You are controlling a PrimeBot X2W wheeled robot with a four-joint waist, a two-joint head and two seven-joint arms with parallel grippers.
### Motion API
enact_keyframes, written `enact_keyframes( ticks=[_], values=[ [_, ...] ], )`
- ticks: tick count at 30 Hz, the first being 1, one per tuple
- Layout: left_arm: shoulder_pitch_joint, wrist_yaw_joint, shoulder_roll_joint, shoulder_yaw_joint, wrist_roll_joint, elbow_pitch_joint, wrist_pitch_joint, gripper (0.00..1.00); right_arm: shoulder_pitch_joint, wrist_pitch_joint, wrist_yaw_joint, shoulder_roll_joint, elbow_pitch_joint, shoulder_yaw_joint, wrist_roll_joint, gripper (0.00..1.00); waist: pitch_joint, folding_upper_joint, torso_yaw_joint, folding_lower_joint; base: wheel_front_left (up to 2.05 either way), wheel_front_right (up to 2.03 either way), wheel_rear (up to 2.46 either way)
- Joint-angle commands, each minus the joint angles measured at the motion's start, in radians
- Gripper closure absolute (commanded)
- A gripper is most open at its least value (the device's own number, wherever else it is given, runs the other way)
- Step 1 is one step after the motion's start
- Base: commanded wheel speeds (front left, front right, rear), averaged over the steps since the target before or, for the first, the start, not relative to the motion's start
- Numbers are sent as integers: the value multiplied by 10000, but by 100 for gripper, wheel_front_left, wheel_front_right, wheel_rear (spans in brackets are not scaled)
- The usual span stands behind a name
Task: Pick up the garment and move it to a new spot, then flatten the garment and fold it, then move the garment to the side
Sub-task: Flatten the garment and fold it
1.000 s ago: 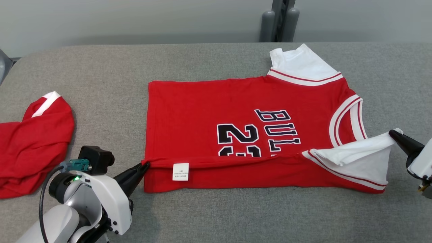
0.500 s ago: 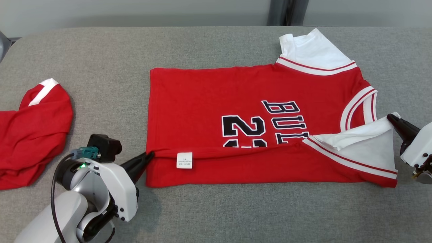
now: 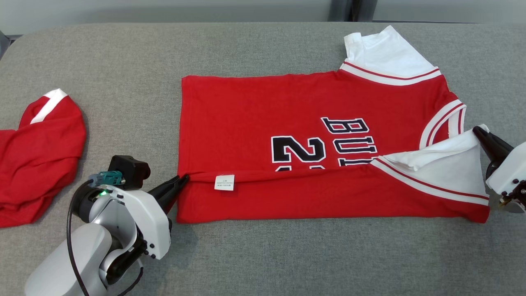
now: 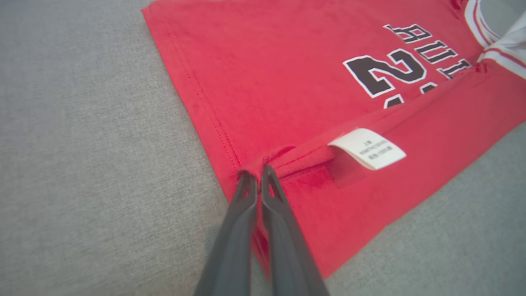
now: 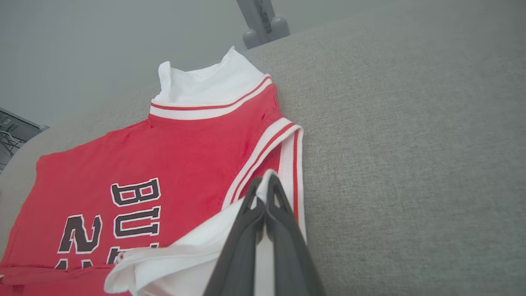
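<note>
The garment (image 3: 263, 119) is a red jersey with white sleeves and black lettering, lying flat on the grey table (image 3: 263, 255) with its near long edge folded up over the front. My left gripper (image 3: 184, 179) is shut on the red hem corner (image 4: 263, 161) at the jersey's left end. My right gripper (image 3: 476, 130) is shut on the tip of the white sleeve (image 5: 265, 181) at the right end, holding it raised slightly. A white care label (image 4: 367, 148) shows on the folded strip.
A second red garment (image 3: 37, 160) with a white stripe lies bunched at the table's left edge. A grey post (image 5: 259, 22) stands behind the table's far edge. Bare grey surface lies in front of the jersey and between it and the bunched garment.
The head camera has tilted down, shifting the whole picture. Both grippers have carried the folded edge farther over the jersey front, covering more of the number. Both stay shut.
</note>
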Motion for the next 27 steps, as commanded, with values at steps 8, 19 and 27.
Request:
enact_keyframes(
  ticks=[8, 19, 27],
  values=[
    [-260, -87, -149, -68, 73, 308, -265, 100, -315, -608, 1, -280, 282, 395, 303, 100, 22, 0, 86, 0, 0, 0, 0],
    [-326, 44, -300, 91, -89, 595, -586, 0, -497, -1387, 1, -270, 836, 573, 535, 0, -116, 0, 106, 0, 0, 0, 0],
    [-243, 781, -387, 952, -127, 268, -1996, 0, -86, -2096, 1, -311, 746, 623, 519, 0, -546, 0, 53, 0, 0, 0, 0]
  ],
)
